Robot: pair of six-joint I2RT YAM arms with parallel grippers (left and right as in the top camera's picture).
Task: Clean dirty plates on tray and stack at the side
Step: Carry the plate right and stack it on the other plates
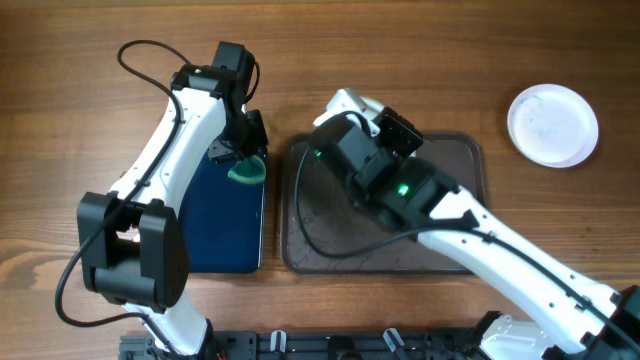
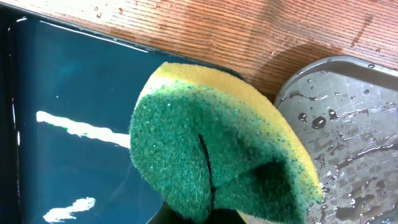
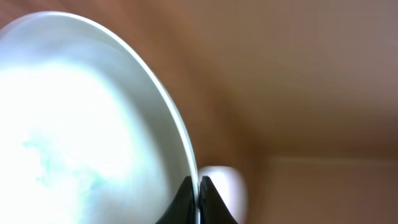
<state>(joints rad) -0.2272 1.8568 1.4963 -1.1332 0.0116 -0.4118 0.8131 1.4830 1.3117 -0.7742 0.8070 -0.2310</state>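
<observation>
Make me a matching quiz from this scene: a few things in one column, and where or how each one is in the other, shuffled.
Things:
1. sponge
2. tray
3. plate over the tray
4. plate at far right

States:
a. lying flat on the table
b. pinched at its rim by the right gripper
c. wet with water drops
d. held by the left gripper over the blue basin edge

Pairs: 1-d, 2-c, 3-b, 4-a
</observation>
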